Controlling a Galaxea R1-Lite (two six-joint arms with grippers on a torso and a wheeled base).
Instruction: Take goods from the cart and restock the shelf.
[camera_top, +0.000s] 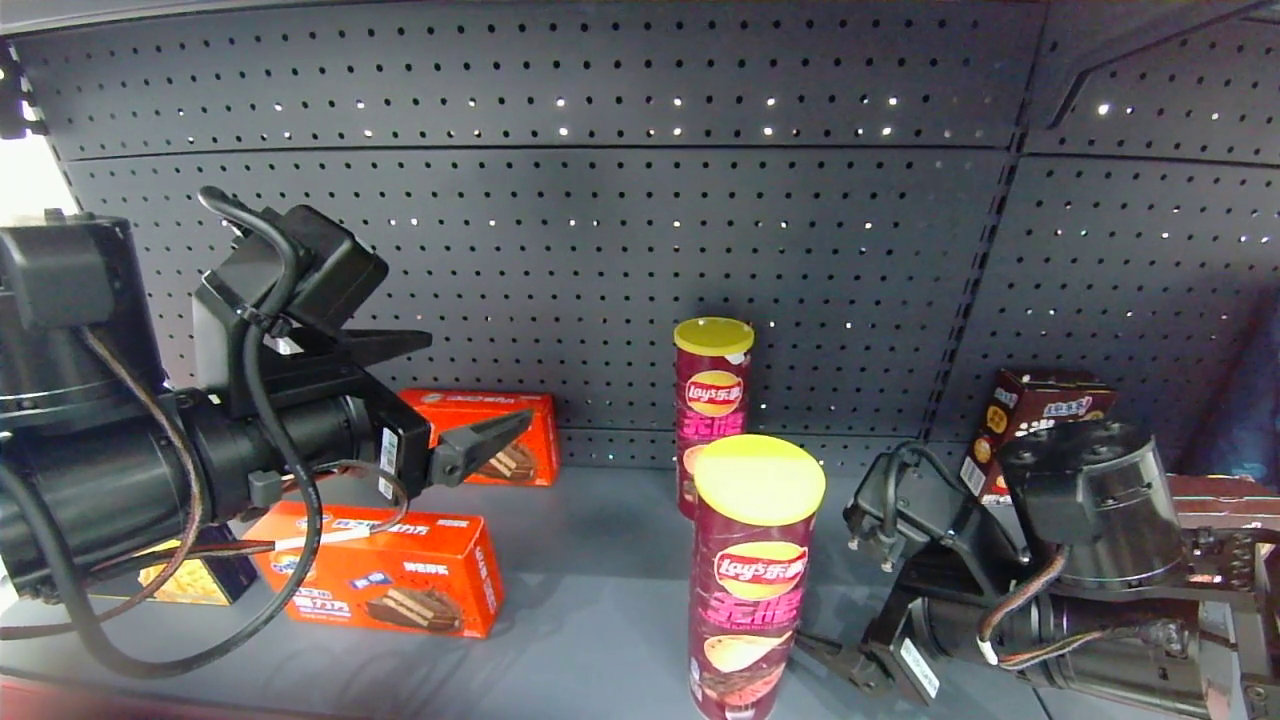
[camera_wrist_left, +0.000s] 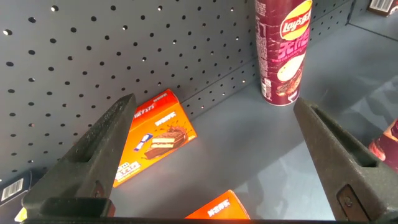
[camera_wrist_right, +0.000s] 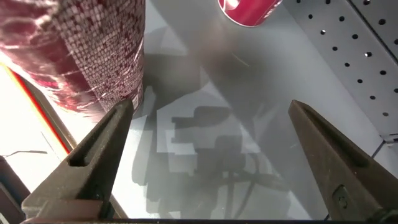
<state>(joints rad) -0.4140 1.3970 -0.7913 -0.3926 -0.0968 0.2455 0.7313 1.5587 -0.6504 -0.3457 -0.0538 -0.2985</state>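
Left arm (camera_top: 120, 470): left of the front can (camera_top: 755, 570), held level, wrist raised.
Left gripper (camera_top: 480, 378): jaws wide apart, empty, pointing toward the can.
Right arm (camera_top: 1060, 600): right of the can, low.
Right gripper (camera_wrist_right: 211, 104): jaws spread, empty, beside the can's base.

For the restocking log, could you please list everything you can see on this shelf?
Chip cans: 2, maroon, yellow lids; front can mid-shelf, rear can behind it.
Orange boxes: 2, flat, at left; near box in front, far box at the back.
Brown boxes: 2, far right; one at the back, one nearer, partly hidden.
Blue-yellow box: 1, far left, partly hidden.
Shelf: 1, grey.
Pegboard: 1, dark grey, behind.
Left hand: 1, black, open, above the orange boxes.
Right hand: 1, black, open, beside front can.
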